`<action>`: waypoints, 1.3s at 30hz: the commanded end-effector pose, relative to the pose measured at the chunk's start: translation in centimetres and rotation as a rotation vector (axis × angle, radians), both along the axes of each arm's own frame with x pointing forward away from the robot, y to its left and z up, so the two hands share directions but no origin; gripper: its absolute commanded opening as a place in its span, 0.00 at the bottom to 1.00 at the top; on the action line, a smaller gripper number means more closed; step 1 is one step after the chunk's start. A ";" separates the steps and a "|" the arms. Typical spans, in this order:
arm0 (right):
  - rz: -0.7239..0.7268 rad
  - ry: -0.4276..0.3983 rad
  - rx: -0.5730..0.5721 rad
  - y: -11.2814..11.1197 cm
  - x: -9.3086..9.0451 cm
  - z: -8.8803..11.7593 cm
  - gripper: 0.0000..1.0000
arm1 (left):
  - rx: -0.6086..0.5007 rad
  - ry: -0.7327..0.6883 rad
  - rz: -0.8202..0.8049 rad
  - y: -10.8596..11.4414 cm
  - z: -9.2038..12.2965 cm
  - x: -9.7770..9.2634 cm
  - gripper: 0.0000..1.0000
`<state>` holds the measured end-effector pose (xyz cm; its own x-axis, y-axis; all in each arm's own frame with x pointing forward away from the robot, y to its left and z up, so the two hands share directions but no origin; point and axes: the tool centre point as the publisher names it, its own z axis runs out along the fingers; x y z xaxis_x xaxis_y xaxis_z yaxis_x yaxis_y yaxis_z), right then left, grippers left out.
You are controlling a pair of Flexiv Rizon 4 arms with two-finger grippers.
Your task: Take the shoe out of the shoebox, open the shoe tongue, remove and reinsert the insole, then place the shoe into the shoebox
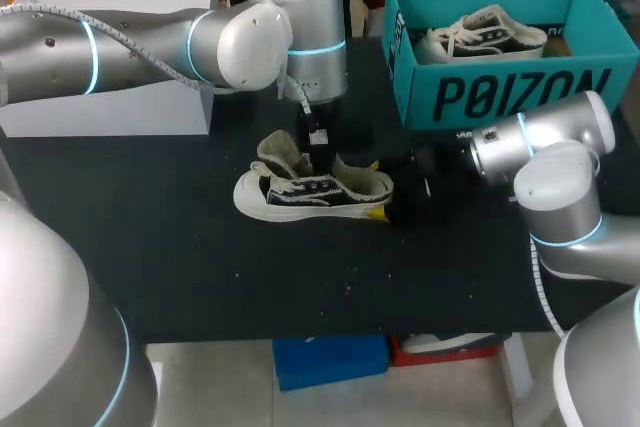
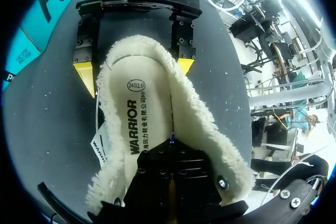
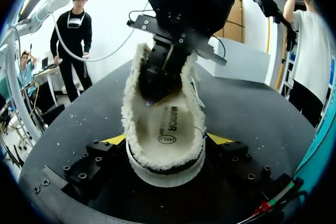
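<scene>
A black-and-white shoe (image 1: 315, 192) with fleece lining lies on its sole mid-table, its tongue folded up. My left gripper (image 1: 322, 160) comes down from above into the shoe's opening. In the left wrist view its dark fingers (image 2: 170, 142) are shut, with the tips down on the printed insole (image 2: 136, 124). My right gripper (image 1: 378, 189) is at the heel. Its yellow tips (image 2: 84, 77) press the heel from both sides, as the right wrist view (image 3: 168, 139) also shows. The teal shoebox (image 1: 500, 97) stands at the back right.
A second shoe (image 1: 485, 35) lies inside the shoebox. A white box (image 1: 120, 112) stands at the back left, under my left arm. Bare black table stretches in front of the shoe.
</scene>
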<state>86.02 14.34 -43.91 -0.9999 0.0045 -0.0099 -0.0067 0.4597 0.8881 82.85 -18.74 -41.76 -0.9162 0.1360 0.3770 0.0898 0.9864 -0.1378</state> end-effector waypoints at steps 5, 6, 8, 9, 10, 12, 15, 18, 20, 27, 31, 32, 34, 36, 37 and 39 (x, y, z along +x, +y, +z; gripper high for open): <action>-0.004 0.000 0.000 0.1 0.1 -0.3 0.00 | -0.001 -0.027 0.009 0.0 -0.8 -0.3 0.48; -0.004 0.000 0.000 0.1 0.1 -0.3 0.00 | -0.002 -0.031 0.010 0.0 -0.8 -0.2 0.49; -0.004 0.000 0.000 0.1 0.1 -0.3 0.00 | 0.003 -0.047 0.015 0.0 -0.9 -0.1 0.60; -0.004 0.000 0.000 0.1 0.1 -0.3 0.00 | 0.003 -0.047 0.015 -0.1 -1.0 0.0 0.69; -0.004 0.000 0.000 0.1 0.1 -0.3 0.00 | 0.020 -0.067 0.014 -0.1 -1.1 0.1 0.63; -0.004 0.000 0.000 0.1 0.1 -0.3 0.00 | 0.045 -0.118 0.005 0.0 -1.5 0.2 0.53; -0.004 0.000 0.000 0.1 0.1 -0.3 0.00 | 0.064 -0.155 0.025 0.2 -2.0 0.5 0.53; -0.004 0.000 0.000 0.1 0.1 -0.3 0.00 | 0.100 -0.229 0.046 0.7 -2.8 1.2 0.49; -0.004 0.000 0.000 0.1 0.1 -0.3 0.00 | 0.096 -0.234 0.078 0.9 -3.0 1.7 0.48; -0.004 0.000 0.000 0.1 0.1 -0.3 0.00 | 0.134 -0.332 0.076 1.7 -3.8 3.2 0.41; -0.004 0.000 0.000 0.1 0.1 -0.3 0.00 | 0.150 -0.408 0.040 1.8 -4.5 3.1 0.43; -0.004 0.000 0.000 0.1 0.1 -0.3 0.00 | 0.156 -0.430 0.038 1.8 -4.7 3.0 0.43; -0.004 0.000 0.000 0.1 0.1 -0.3 0.00 | 0.164 -0.475 0.035 1.9 -5.1 2.9 0.43; -0.004 0.000 0.000 0.1 0.1 -0.3 0.00 | 0.174 -0.528 0.038 2.1 -5.7 2.9 0.42; -0.004 0.000 0.000 0.1 0.1 -0.3 0.00 | 0.182 -0.551 0.039 2.2 -5.8 2.9 0.42; -0.004 0.000 0.000 0.1 0.1 -0.3 0.00 | 0.189 -0.612 0.043 2.3 -6.0 2.9 0.43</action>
<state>86.08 14.45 -43.99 -0.9999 0.0060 -0.0100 -0.0062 0.4593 0.8883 85.99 -17.18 -42.72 -0.9939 0.0710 -0.0841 0.0632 0.9938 0.0920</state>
